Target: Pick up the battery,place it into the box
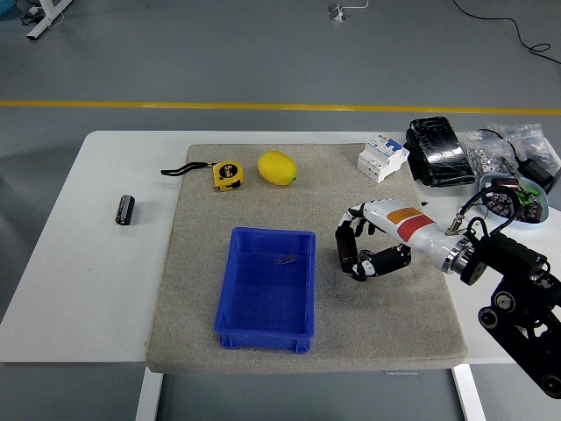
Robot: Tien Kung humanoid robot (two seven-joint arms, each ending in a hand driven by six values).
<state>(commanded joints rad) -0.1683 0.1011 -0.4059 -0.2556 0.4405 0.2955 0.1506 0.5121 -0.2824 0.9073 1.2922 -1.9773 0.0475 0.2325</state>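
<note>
A: What's the right hand (361, 250) doing? I've only got the head view.

B: It's over the grey felt mat (333, 189), just right of the open blue plastic box (266, 289). Fingers (345, 246) curl down with the thumb below. I can't tell whether they're clamped on anything.

A: And the battery?

B: One small black cylindrical battery (125, 210) lies on the bare white bench (96, 263), left of the mat, well apart from the box. If another sits under the hand, it's hidden from me.

A: Inside the box?

B: Only a small thin metal bit (284, 259) near its far wall.

A: Other items?

B: Yellow tape measure (227, 174) and yellow lemon (277, 167) at the mat's far side, white circuit breaker (381, 157) at its far right corner. Left arm isn't showing.
</note>
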